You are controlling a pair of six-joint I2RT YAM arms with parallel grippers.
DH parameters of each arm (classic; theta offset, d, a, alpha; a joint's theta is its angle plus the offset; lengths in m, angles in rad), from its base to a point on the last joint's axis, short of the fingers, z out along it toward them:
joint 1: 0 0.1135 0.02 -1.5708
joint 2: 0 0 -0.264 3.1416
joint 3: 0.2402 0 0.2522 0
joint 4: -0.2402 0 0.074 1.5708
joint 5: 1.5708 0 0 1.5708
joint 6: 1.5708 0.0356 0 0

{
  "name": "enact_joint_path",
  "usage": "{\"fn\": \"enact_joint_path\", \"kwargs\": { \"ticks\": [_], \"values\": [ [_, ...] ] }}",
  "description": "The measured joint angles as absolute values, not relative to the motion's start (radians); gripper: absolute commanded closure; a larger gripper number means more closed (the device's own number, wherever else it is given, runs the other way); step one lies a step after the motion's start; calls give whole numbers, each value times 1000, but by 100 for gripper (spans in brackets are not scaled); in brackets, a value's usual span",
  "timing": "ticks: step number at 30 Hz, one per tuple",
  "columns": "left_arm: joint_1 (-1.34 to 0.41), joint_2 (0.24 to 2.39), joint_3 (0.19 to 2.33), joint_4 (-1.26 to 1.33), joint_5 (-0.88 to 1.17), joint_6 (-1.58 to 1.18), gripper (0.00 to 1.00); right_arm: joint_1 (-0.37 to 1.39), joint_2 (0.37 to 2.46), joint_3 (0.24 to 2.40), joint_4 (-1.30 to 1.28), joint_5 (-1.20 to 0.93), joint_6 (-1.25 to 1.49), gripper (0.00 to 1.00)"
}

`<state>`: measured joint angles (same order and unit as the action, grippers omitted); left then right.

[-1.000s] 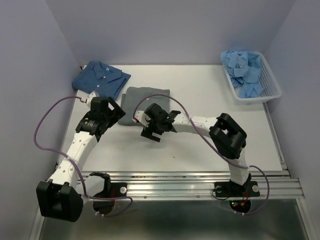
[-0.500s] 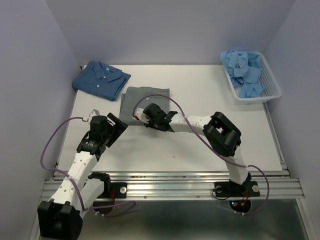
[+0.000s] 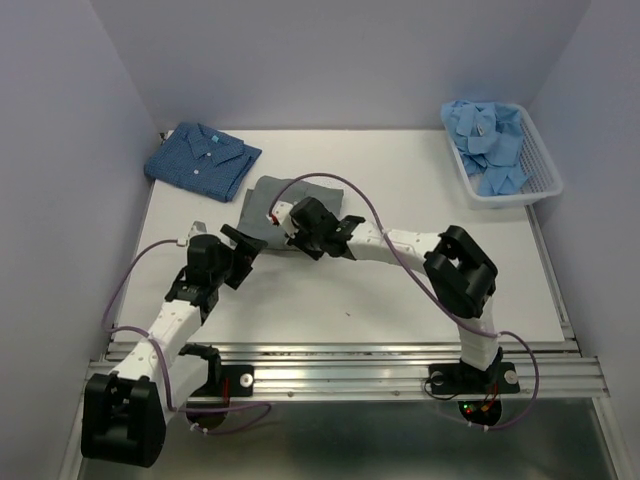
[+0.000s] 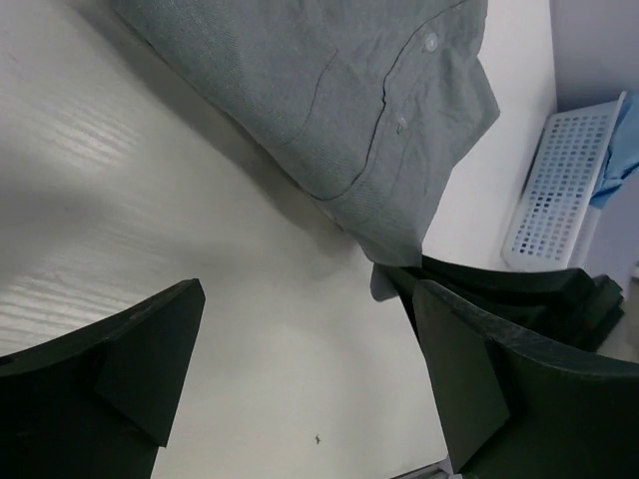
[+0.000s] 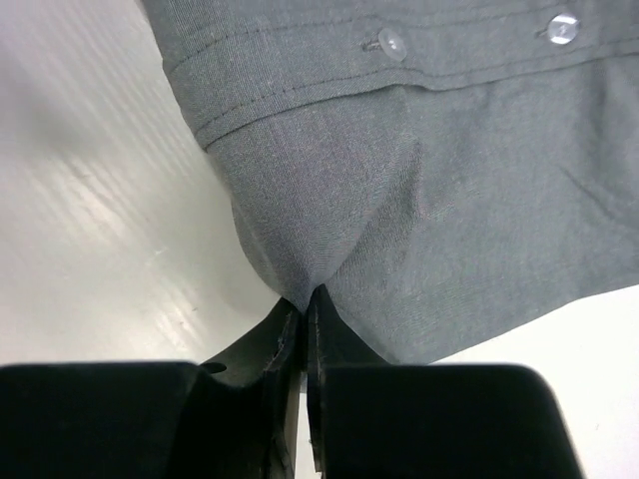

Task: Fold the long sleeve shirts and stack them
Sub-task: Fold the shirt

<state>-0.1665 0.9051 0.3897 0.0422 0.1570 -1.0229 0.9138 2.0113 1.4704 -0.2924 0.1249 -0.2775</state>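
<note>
right wrist — right pincer (image 5: 307, 304) nips grey shirt (image 5: 449, 160) at its edge.

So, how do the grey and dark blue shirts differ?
The grey shirt is plain; the dark blue shirt is finely patterned. The grey shirt lies mid-table, the dark blue shirt far left. The right gripper pinches the grey shirt's edge; nothing touches the dark blue shirt. Both are folded.

Left end effector (image 4: 308, 299), fingers spread wide, over the white table (image 4: 150, 220). Beyond it lies the grey shirt (image 4: 339, 110), one corner meeting the black right end effector (image 4: 399, 274). White slatted basket (image 4: 559, 190) at far right.
</note>
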Motion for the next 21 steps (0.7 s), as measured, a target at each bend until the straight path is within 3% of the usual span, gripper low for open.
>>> {"fn": "enact_joint_path", "kwargs": {
  "ticks": [13, 21],
  "values": [
    [-167, 1188, 352, 313, 229, -1130, 1, 914, 1914, 1470, -369, -31, -167, 97],
    [-175, 1213, 348, 429, 235, -1195, 1, 933, 1914, 1470, -406, -78, -154, 97]
  ]
}}
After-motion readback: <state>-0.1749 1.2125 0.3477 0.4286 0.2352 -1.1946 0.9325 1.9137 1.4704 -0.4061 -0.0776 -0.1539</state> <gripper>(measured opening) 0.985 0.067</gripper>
